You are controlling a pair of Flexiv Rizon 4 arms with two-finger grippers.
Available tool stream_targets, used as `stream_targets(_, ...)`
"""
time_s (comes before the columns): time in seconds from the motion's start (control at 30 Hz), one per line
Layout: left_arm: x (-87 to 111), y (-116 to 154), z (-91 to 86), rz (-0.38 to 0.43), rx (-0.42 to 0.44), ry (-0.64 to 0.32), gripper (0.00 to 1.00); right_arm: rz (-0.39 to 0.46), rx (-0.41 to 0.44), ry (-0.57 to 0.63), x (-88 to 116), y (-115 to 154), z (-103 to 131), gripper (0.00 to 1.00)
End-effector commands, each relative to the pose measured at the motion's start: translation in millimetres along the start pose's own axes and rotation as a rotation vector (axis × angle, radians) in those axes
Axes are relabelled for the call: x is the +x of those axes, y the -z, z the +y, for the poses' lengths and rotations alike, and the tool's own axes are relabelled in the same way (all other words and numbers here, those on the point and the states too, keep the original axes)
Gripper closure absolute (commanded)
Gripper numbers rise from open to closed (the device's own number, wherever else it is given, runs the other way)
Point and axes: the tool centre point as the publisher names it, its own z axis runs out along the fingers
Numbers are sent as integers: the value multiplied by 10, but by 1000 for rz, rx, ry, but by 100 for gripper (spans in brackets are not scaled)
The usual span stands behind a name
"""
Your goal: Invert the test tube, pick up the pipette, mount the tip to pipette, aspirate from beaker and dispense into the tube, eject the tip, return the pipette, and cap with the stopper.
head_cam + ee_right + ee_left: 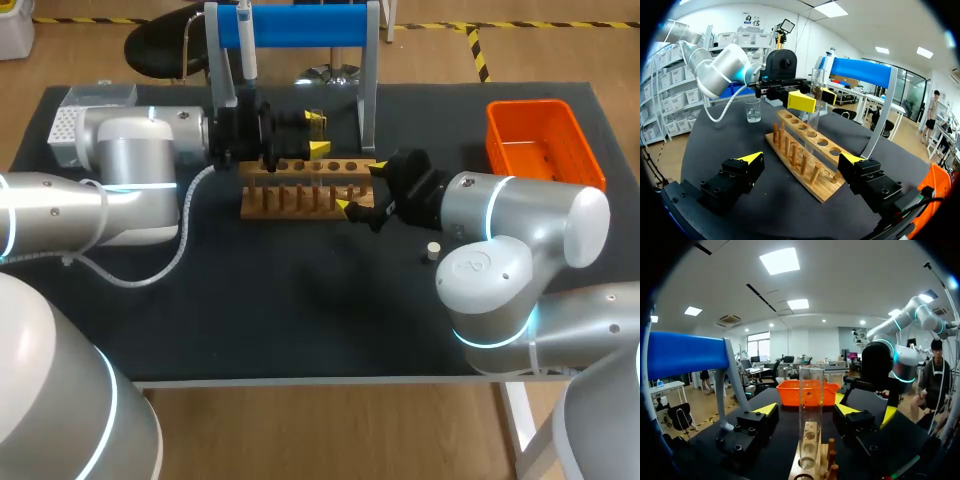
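Fingers of the left gripper [318, 134] are spread, one yellow tip on each side of the test tube [811, 405]. In the left wrist view there is a clear gap between each tip and the glass, so they are released and grasp nothing. That arm comes in from the left, over the far part of the black surface [300, 310].

In the right wrist view a beaker [753, 110] stands on the surface beside the left arm, left of the rack and apart from it. Behind the left gripper, at the far edge, is a stand [300, 25] with a blue bar. The pipette [246, 45] hangs on its left part.

The wooden rack [300, 200] lies near the middle, with a row of holes along its far side and a row of pegs along its near side. The test tube stands upright in one of the holes, toward the rack's middle.

At the rack's right end the right gripper [361, 188] has its fingers spread wide and empty. One tip is by the far corner, the other by the near corner. The right wrist view shows the rack ahead of them.

Right of the rack, near the right arm, a small pale stopper [433, 251] sits on the surface. An orange basket [540, 150] stands at the far right.
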Motion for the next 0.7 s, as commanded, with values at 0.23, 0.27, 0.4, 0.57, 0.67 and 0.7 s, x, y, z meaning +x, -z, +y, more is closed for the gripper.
stream_targets(0.23, 13, 31, -115, -3, -42, 9, 0, 1, 1, 0, 0, 3, 3, 0)
stream_targets(0.27, 28, 51, -144, -3, -46, 6, 0, 1, 1, 0, 0, 3, 3, 0)
stream_targets(0.4, 110, 217, -250, -21, -93, 6, 0, 1, 1, 0, 0, 3, 3, 0)
stream_targets(0.57, 235, 624, -391, -108, -155, 13, 0, 1, 1, 0, 0, 3, 3, 0)
stream_targets(0.67, 337, 883, -500, -161, -200, 19, 0, 1, 1, 0, 0, 3, 3, 0)
stream_targets(0.7, 379, 971, -540, -177, -213, 24, 0, 1, 1, 0, 0, 3, 3, 0)
